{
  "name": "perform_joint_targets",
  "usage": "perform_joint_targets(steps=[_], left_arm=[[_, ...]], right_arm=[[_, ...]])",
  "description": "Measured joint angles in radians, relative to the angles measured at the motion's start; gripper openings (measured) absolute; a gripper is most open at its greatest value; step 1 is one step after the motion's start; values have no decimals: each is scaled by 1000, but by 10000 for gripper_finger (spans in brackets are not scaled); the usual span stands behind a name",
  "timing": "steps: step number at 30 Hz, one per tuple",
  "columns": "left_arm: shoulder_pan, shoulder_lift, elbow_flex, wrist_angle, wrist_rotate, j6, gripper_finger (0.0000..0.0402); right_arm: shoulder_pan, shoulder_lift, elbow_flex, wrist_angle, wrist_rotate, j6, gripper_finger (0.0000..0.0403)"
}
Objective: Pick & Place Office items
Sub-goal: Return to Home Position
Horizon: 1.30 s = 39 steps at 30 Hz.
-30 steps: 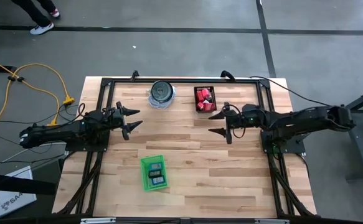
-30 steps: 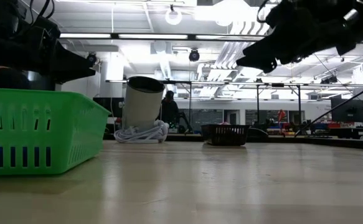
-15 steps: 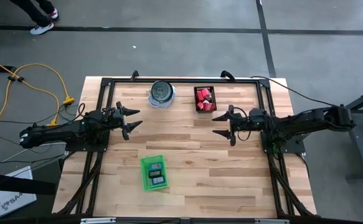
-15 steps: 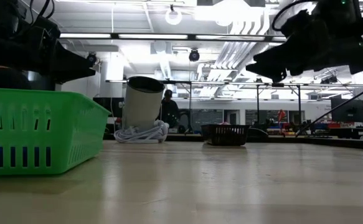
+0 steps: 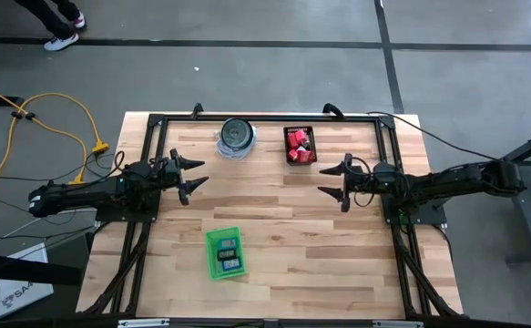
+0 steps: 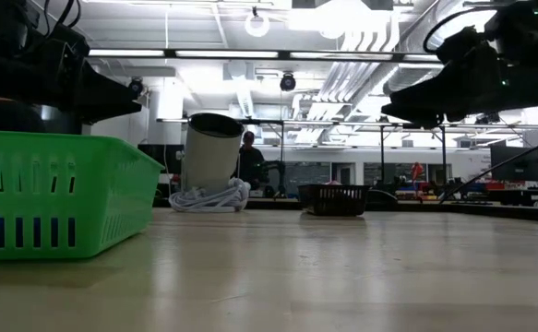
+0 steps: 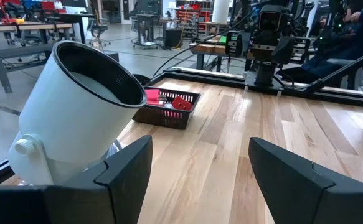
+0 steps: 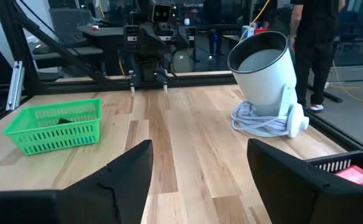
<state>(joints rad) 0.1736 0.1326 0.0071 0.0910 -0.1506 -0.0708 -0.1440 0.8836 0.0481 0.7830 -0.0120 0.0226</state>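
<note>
I pulled the right gripper (image 5: pixel 334 179), fingers spread and empty, back from the bin (image 5: pixel 286 151) of red pieces (image 5: pixel 298 139); the left gripper (image 5: pixel 192 178) waited, fingers spread.

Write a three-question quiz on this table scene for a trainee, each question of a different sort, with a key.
1. True or false: the right gripper is shut on a piece.
2. Where do the red and pink pieces lie? A in the green tray; B in the black bin; C on the bare tabletop.
3. Fill in: the gripper nearer the white container is the ____ one.
Key: 1 false, its fingers are apart and empty. 2 B. 3 left; the left gripper hangs open on that side.
</note>
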Motion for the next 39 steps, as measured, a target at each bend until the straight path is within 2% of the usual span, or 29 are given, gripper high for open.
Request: perform_joint_targets(steps=[4, 17, 39], left_arm=[[0, 0, 0, 0, 0, 0, 258], [0, 0, 0, 0, 0, 0, 258], [0, 0, 0, 0, 0, 0, 258]], right_arm=[[0, -60, -39, -14, 6, -12, 248], [0, -228, -39, -198, -39, -27, 248], [0, -509, -41, -491, -49, -27, 248]])
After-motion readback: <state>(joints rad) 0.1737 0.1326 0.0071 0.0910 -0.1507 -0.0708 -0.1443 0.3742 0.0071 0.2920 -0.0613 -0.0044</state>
